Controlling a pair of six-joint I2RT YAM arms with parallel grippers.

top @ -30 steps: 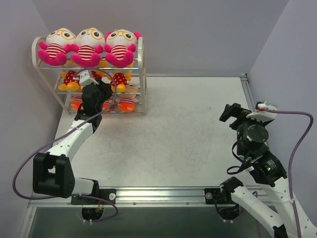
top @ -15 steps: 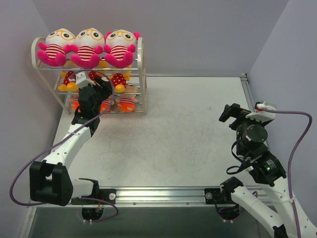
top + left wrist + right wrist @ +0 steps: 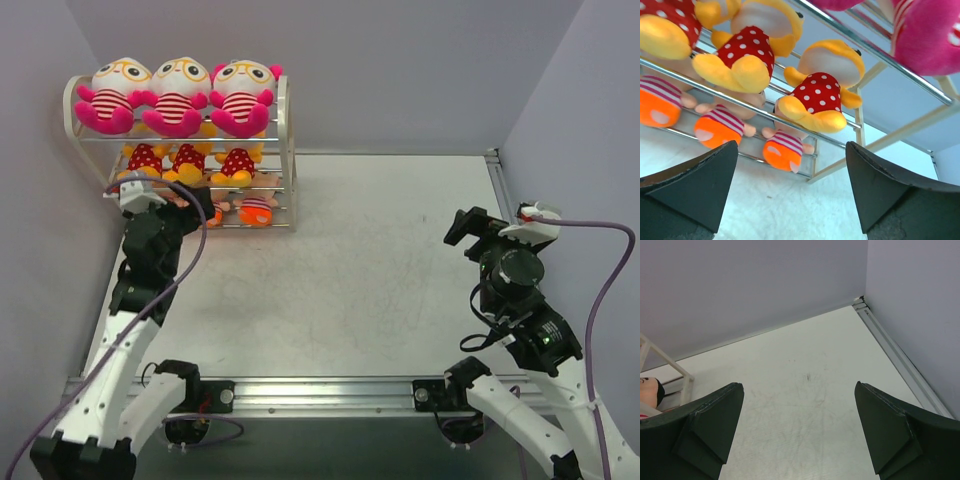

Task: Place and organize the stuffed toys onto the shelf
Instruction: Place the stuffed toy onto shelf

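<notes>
Top external view, upper left: nine toys (image 3: 181, 95) fill shelf (image 3: 290, 185), three per tier; left gripper (image 3: 791, 145) near lowest tier, jaws wide, empty; right gripper (image 3: 799, 390) far right, wide, empty.

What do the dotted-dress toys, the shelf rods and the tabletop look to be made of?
Dotted-dress toys: soft plush fabric, matte, fuzzy, limbs rounded by stuffing. Shelf rods: apparently metal, glossy, with bright reflections. Tabletop: likely painted or laminated board, smooth, off-white, faintly scuffed.
</notes>
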